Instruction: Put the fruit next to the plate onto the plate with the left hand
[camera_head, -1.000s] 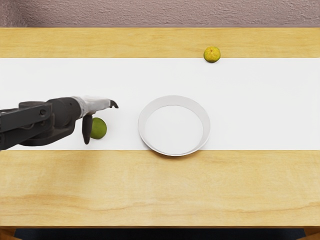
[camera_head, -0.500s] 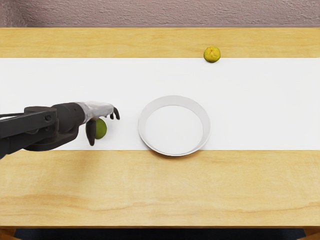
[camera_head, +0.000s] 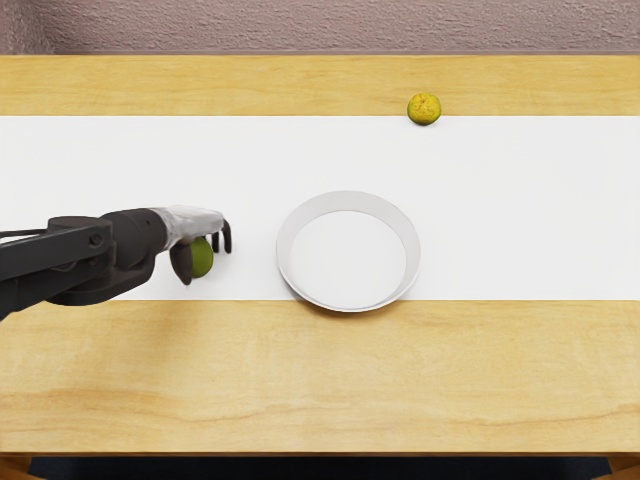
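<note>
Left hand (camera_head: 198, 232) curls down over the lime (camera_head: 203, 258). It's gripped, tucked between thumb and fingers (camera_head: 226, 238). Plate (camera_head: 281, 250) lies near, beyond the fingertips.

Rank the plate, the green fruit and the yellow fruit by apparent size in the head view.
1. plate, clearly largest.
2. green fruit and yellow fruit: about alike. The left hand hides part of the green one, so unranked.

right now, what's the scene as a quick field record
left hand: curled around green fruit
green fruit: left of plate, not on it, over white runner
plate: holds nothing
yellow fruit: far edge of white runner, untouched
right hand: not in view
</note>
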